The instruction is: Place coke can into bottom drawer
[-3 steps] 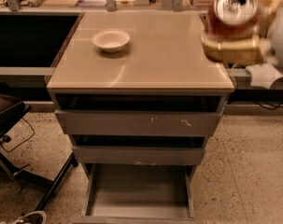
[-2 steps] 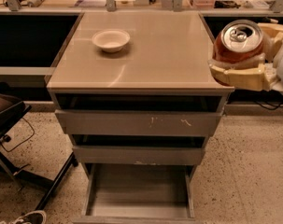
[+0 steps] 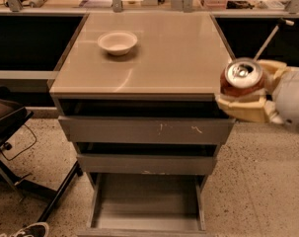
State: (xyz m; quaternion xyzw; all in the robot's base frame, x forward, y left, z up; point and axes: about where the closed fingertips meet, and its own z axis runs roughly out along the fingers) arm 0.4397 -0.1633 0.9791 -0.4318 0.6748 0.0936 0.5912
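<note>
Warm, yellowish light falls from overhead and tints everything tan. The counter (image 3: 178,53) is the brightest surface, with a soft pale sheen near its front edge at 11 o'clock. The bowl (image 3: 117,42) at 11 o'clock casts a small, diffuse shadow on its near right side. At 3 o'clock the gripper (image 3: 247,89), jaws closed around the can (image 3: 242,78), looks smeared at its outlines, while the can's silver top gleams white. The slots above the upper drawer fronts are deep black, as are the recesses at 10 and 2 o'clock. The open drawer (image 3: 146,201) at 6 o'clock sits in dim, even light. The whole view is soft and grainy.
</note>
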